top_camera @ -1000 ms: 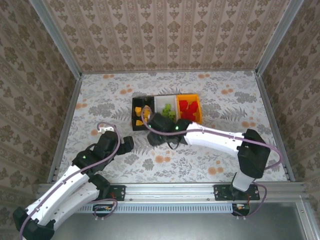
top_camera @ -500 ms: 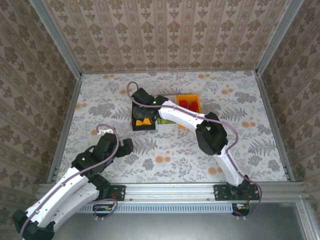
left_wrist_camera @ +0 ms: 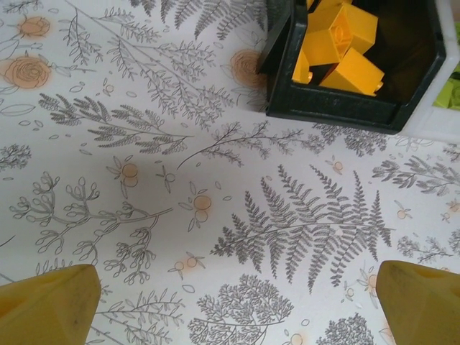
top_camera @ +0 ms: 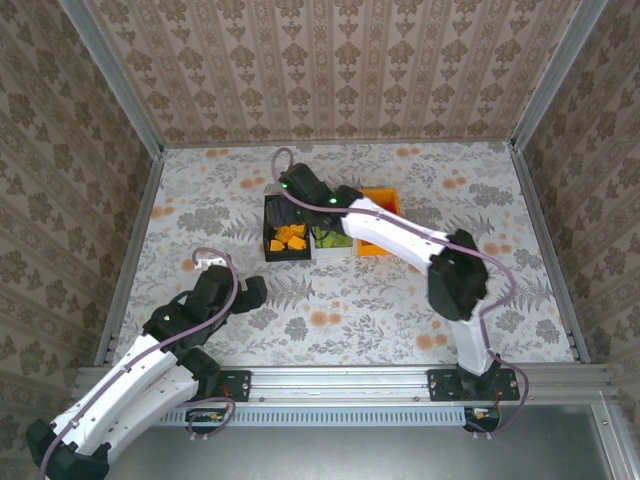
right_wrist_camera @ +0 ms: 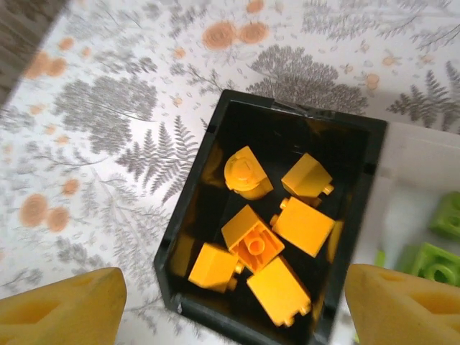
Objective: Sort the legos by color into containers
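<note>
Legos (right_wrist_camera: 251, 241) lying sorted by colour in the bins: six orange-yellow pieces loose on the floor of the black bin (right_wrist_camera: 302, 126), lime green ones (right_wrist_camera: 435, 262) next door to the right in the white bin (right_wrist_camera: 402, 180). Grouped that way for the task's sake, one colour per bin. Bins joined in a row at mid-desk, black at left, white in the middle, orange bin (top_camera: 386, 200) at right.

Right arm (top_camera: 400, 235) stretched from near right across to the left end of the row, lying over most of the orange bin and hiding its contents. Right jaws spread wide above the black bin with nothing between them, yellow fingertips (right_wrist_camera: 61, 309) well apart at the two lower corners of the wrist view. Looks like a release pose over the matching colour, judging by the empty gap and the bin straight below.

Left arm (top_camera: 150, 350) folded at near left, well apart from the bins. Left jaws fully released too, empty, pointed down at the desk (left_wrist_camera: 144, 180), with the near wall of the black bin just beyond and a sliver of green at the right edge. Probably parked there so as not to cross the right arm.

Around: floral print on the desk, orange blossoms (left_wrist_camera: 25, 72) close in hue to the bricks and easy to mistake for strays. Patterned walls on three sides, metal rail (top_camera: 350, 385) along the near edge. In the way: the right arm itself, covering the orange bin from above; for the left arm, the same limb lying across any path to the row's right end
</note>
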Tool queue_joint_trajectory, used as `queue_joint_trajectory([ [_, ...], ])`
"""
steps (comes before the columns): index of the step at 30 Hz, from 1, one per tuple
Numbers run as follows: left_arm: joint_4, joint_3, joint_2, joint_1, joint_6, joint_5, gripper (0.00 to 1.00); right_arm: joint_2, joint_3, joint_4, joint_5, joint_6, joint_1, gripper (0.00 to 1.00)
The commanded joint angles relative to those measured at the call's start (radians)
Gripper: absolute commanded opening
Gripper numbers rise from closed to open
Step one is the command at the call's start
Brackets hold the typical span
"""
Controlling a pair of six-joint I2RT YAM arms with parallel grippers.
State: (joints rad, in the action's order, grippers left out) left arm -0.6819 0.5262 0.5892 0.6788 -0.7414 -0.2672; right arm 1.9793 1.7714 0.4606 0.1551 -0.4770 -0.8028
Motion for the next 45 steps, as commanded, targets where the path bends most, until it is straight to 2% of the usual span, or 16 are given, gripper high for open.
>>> queue_joint_trajectory([
  [1, 0.080, 0.007, 0.007, -0.006, 0.021, -0.033, 1.00, -0.209, -0.177, -0.167, 0.039, -0.012, -0.003, 0.83],
  [4, 0.175, 0.000, 0.027, -0.006, 0.051, -0.082, 1.00, -0.366, -0.366, -0.254, 0.070, -0.014, -0.004, 0.88],
  [6, 0.254, -0.010, 0.046, -0.008, 0.087, -0.131, 1.00, -0.451, -0.464, -0.272, 0.110, -0.023, -0.004, 0.98],
  [8, 0.358, -0.020, 0.080, -0.010, 0.143, -0.208, 1.00, -0.530, -0.545, -0.272, 0.165, -0.022, -0.003, 1.00],
  [11, 0.515, -0.009, 0.150, -0.032, 0.304, -0.352, 1.00, -0.643, -0.663, -0.270, 0.267, -0.044, -0.004, 1.00],
  [13, 0.592, 0.028, 0.214, -0.089, 0.428, -0.368, 1.00, -0.697, -0.727, -0.272, 0.314, -0.035, -0.001, 1.00],
  [19, 0.716, 0.097, 0.468, -0.399, 0.616, -0.264, 1.00, -0.795, -0.830, -0.193, 0.376, -0.065, 0.067, 1.00],
  [23, 0.835, 0.063, 0.639, -0.515, 0.655, -0.224, 1.00, -0.865, -0.908, -0.212, 0.366, -0.092, 0.127, 1.00],
  [27, 1.105, -0.022, 0.740, -0.545, 0.706, -0.188, 1.00, -0.918, -0.960, -0.246, 0.354, -0.100, 0.165, 1.00],
  [31, 1.344, -0.061, 0.840, -0.550, 0.812, -0.118, 1.00, -0.919, -0.941, -0.163, 0.380, -0.158, 0.205, 1.00],
  [35, 1.465, -0.074, 0.925, -0.592, 0.809, 0.016, 1.00, -0.918, -0.945, -0.141, 0.384, -0.151, 0.246, 1.00],
  [36, 1.395, -0.059, 0.908, -0.608, 0.781, 0.056, 1.00, -0.924, -0.952, -0.145, 0.381, -0.148, 0.259, 1.00],
  [38, 1.453, -0.092, 0.914, -0.638, 0.777, 0.146, 1.00, -0.943, -0.981, -0.182, 0.365, -0.127, 0.285, 1.00],
  [40, 1.686, -0.175, 0.969, -0.640, 0.806, 0.159, 1.00, -0.965, -1.021, -0.237, 0.351, -0.100, 0.320, 1.00],
  [41, 1.604, -0.164, 0.937, -0.642, 0.769, 0.142, 1.00, -0.974, -1.041, -0.266, 0.342, -0.080, 0.336, 1.00],
  [45, 1.575, -0.139, 0.949, -0.644, 0.765, 0.107, 1.00, -0.984, -1.083, -0.349, 0.343, 0.024, 0.422, 1.00],
])
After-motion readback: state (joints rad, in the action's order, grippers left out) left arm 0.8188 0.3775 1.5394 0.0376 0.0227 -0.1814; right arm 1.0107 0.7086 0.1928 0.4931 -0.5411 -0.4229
